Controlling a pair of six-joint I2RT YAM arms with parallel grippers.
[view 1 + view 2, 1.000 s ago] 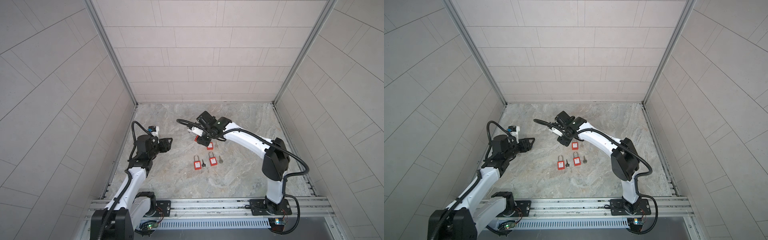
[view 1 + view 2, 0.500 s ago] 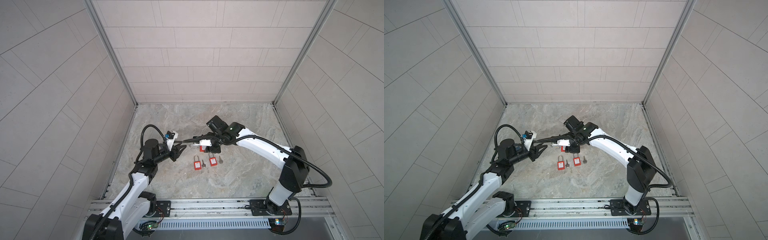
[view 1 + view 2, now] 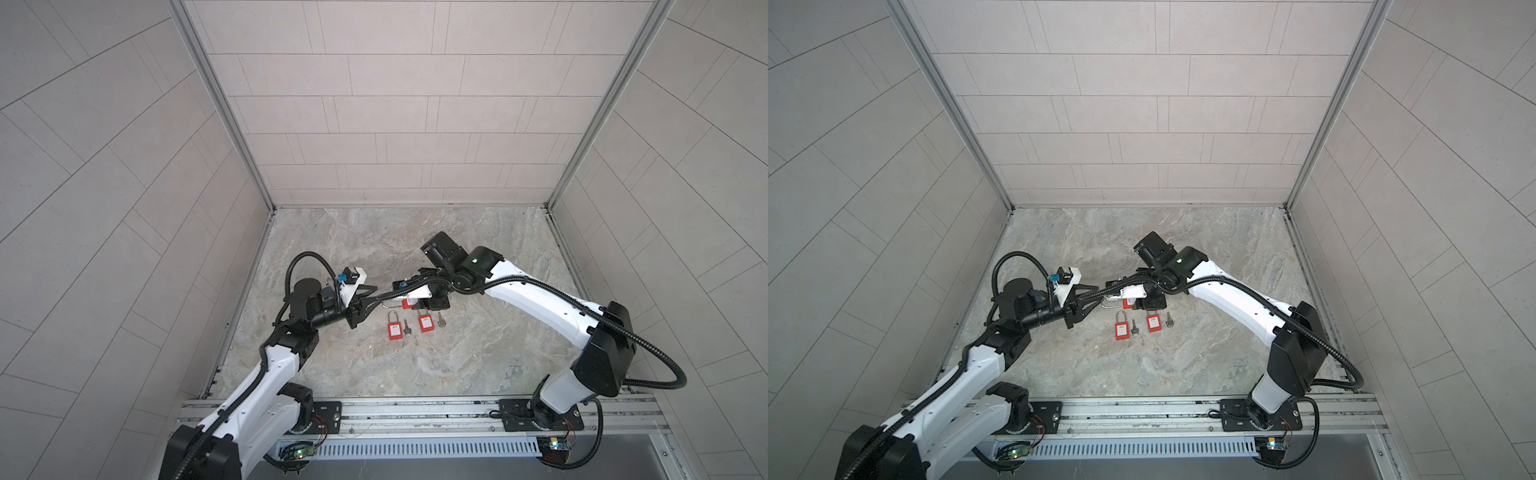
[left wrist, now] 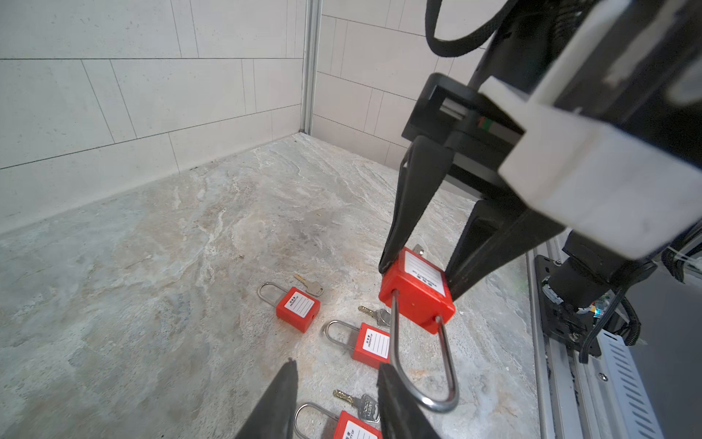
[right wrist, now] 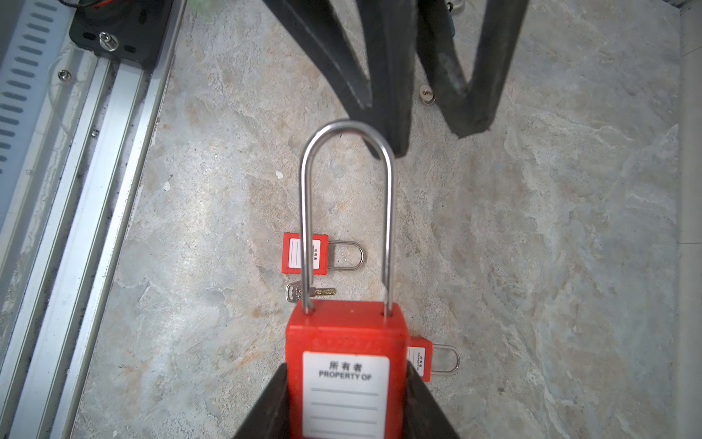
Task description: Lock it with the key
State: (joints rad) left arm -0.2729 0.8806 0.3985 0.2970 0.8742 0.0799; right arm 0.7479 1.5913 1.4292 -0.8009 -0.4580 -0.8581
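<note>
— What has changed?
— The left arm (image 3: pixel 274 365) has swung in from the side wall; the left gripper (image 4: pixel 336 365) jaws have narrowed but stand apart, empty; work at the shackle end looks imminent.
— And the padlock (image 5: pixel 343 330)?
— Held above the surface (image 3: pixel 478 353); right gripper (image 5: pixel 346 374) jaws clamped on its body; shackle (image 5: pixel 306 213) just beside one left finger (image 5: pixel 391 114), not between the jaws; contact unclear.
</note>
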